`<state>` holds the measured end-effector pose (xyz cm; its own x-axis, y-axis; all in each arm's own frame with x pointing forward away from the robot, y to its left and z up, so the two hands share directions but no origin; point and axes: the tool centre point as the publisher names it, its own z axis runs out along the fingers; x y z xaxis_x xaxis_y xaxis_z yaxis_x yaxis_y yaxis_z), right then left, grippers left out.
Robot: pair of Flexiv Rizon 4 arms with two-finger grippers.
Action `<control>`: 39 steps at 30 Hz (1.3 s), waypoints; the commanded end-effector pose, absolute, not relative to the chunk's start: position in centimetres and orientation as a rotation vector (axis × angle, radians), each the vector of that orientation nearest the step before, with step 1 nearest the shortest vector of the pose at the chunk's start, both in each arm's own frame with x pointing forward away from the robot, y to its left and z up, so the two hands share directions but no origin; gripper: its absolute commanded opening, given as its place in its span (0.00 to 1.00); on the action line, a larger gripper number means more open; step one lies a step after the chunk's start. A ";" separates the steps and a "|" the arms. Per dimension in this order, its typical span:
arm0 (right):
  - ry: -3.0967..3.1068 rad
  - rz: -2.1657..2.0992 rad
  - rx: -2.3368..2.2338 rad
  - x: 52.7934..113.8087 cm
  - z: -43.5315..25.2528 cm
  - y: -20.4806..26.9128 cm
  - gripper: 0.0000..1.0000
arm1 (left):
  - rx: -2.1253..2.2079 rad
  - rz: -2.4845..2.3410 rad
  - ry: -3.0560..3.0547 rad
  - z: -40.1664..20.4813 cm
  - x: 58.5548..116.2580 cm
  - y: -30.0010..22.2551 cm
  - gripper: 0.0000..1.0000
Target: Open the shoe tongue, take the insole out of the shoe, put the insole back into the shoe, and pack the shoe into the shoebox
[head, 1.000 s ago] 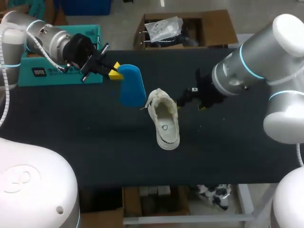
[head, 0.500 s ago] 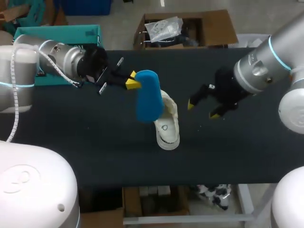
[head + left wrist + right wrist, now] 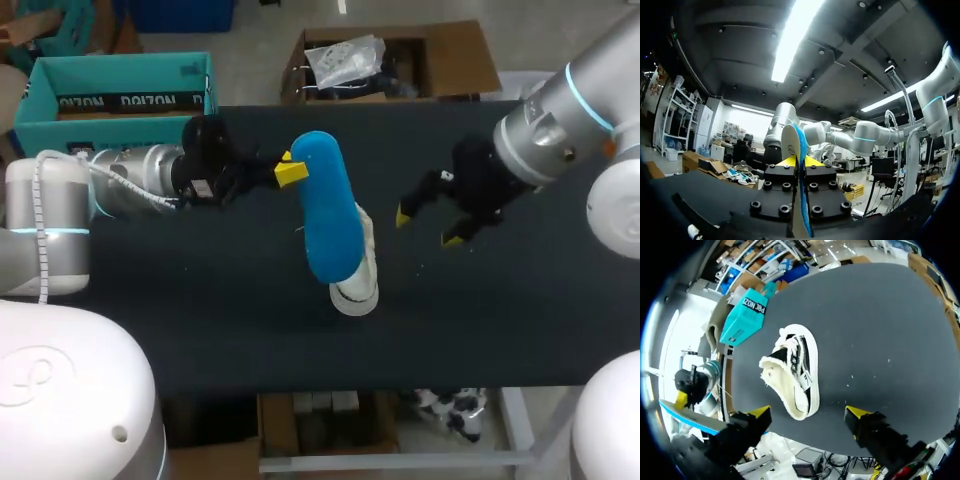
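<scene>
Black table (image 3: pixel 200 320) carries a cream shoe (image 3: pixel 358 285) near its middle. The left gripper (image 3: pixel 290 172) is clamped on one end of the blue insole (image 3: pixel 328 215) — both yellow tips pinch it from either side — and the insole hangs over the shoe, hiding all but its heel end from above. The right gripper (image 3: pixel 428 226) hovers just right of the shoe, fingers spread, nothing between them. A teal shoebox (image 3: pixel 110 100) sits at the table's far left corner

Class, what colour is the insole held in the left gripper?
The insole is bright blue; the head view shows it best.
</scene>
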<state>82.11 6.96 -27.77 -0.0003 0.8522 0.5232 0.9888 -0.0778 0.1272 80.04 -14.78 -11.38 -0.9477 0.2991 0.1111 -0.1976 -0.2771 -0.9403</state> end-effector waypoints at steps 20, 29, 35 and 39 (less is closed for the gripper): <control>-1.288 -0.542 -2.036 80.0 -27.5 5.8 1.00 | 0.005 2.245 -1.629 -10.7 80.5 -15.8 0.00; -0.790 -0.418 -1.907 80.5 -27.0 7.3 1.00 | 0.005 2.245 -1.629 -10.7 80.5 -15.8 0.00; -0.790 -0.418 -1.907 80.5 -27.0 7.3 1.00 | 0.005 2.245 -1.629 -10.7 80.5 -15.8 0.00; -0.790 -0.418 -1.907 80.5 -27.0 7.3 1.00 | 0.005 2.245 -1.629 -10.7 80.5 -15.8 0.00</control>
